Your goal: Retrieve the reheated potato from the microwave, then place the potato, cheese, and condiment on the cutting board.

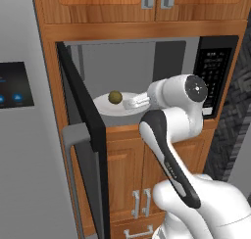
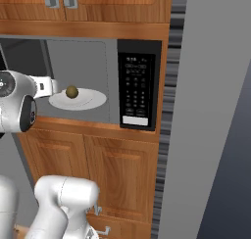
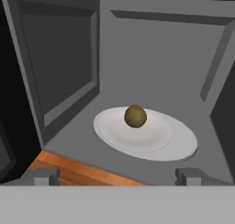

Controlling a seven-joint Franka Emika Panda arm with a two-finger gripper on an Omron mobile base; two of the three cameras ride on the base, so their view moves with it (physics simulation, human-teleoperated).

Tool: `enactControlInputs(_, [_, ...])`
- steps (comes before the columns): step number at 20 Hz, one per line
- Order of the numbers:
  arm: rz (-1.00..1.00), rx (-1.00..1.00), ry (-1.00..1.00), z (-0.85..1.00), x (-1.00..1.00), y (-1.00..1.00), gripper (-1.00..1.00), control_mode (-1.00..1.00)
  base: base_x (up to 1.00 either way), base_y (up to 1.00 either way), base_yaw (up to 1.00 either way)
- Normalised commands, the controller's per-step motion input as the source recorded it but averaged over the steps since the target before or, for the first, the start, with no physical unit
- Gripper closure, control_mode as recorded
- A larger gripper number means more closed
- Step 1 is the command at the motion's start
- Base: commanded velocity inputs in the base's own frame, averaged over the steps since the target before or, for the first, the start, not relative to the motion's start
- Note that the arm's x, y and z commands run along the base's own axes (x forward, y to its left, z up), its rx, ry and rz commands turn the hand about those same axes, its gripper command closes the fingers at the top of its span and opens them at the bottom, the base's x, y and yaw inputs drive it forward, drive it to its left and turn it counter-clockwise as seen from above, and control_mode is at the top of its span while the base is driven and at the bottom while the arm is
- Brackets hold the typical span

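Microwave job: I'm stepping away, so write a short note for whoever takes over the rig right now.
Claw: open, empty, at the mouth of the microwave, aimed at the potato.
Potato: on the white plate inside the microwave, untouched.
Microwave door: swung open.
Done: door open, claw lined up.
Left: grasp the potato, take it out, then put potato, cheese and condiment on the cutting board.

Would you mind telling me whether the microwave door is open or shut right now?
Open. The microwave door is swung out to the left, leaving the potato on its plate exposed.
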Motion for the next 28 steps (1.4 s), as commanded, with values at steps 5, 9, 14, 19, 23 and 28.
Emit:
enactControlInputs(5, [0.0, -0.15, 0.04, -0.17, 0.29, 0.06, -1.0, -1.0, 0.0, 0.0, 0.0])
enactControlInputs(9, [0.0, -0.03, 0.1, -0.15, 0.37, 0.0, -1.0, -1.0, 0.0, 0.0, 0.0])
enactControlInputs(14, [0.0, 0.0, 0.09, -0.11, 0.39, 0.0, -1.0, -1.0, 0.0, 0.0, 0.0])
enactControlInputs(19, [0.0, 0.0, 0.01, -0.16, 0.31, 0.0, -1.0, -1.0, 0.0, 0.0, 0.0])
enactControlInputs(23, [0.0, 0.0, 0.02, -0.21, 0.36, -0.01, -1.0, -1.0, 0.0, 0.0, 0.0])
enactControlInputs(28, [0.0, 0.0, 0.02, -0.23, 0.38, 0.0, -1.0, -1.0, 0.0, 0.0, 0.0])
